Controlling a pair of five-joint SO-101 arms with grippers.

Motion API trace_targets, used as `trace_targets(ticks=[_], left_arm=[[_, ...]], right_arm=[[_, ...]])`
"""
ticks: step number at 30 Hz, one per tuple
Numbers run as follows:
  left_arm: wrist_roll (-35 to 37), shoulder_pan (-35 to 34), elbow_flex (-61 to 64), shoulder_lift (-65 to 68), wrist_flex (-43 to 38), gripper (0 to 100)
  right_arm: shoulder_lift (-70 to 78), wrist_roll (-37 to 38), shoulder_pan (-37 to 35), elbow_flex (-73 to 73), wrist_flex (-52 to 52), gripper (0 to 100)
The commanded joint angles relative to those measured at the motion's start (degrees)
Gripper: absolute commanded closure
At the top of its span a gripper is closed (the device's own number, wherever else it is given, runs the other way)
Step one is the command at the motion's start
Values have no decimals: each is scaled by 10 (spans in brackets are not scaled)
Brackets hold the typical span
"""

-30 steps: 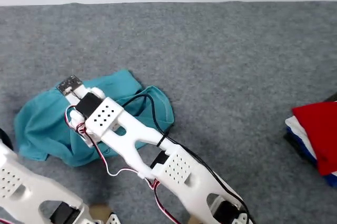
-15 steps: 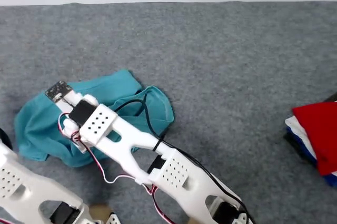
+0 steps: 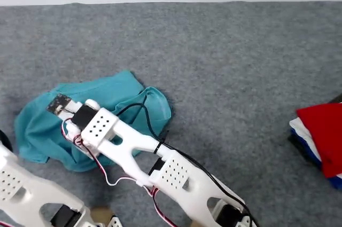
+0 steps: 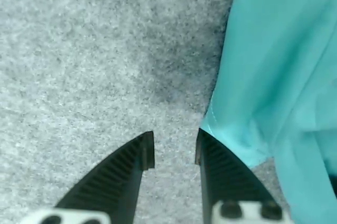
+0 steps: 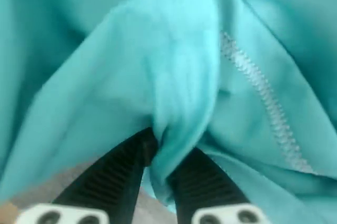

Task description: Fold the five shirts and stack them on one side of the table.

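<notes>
1 teal shirt (image 3: 107,92) lies crumpled on the left of the grey surface (image 3: 230,61). 2 arms in the high view. R arm (image 3: 176,173) stretches over the shirt, its jaws nearly closed and pinching a fold of teal cloth. L arm (image 3: 21,189) sits at the near-left corner. Its jaws are parted a little w/ nothing between, over bare surface, shirt hem just beside one jaw. 1 stack (image 3: 320,131) of folded shirts sits at the right edge, well apart: red on top, white & blue under.
</notes>
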Motion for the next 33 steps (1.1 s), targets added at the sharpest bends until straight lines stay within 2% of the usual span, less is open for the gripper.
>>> trace_targets(ticks=[1,7,9,15,19,26,33], left_arm=[[1,1,-1,-7,-4,859],[1,2,-6,-9,13,859],[1,2,-6,-9,15,860],[-11,18,-6,-10,25,944],[-18,55,-5,-16,40,974],[-18,123,-1,-111,40,975],[-22,256,68,-183,40,974]], right_arm=[[-65,21,28,-9,39,989],[-183,24,119,-5,55,989],[-227,46,153,-5,55,989],[-316,66,236,-4,56,989],[-342,66,287,-4,57,989],[-345,67,350,26,56,989],[-345,67,405,108,53,989]])
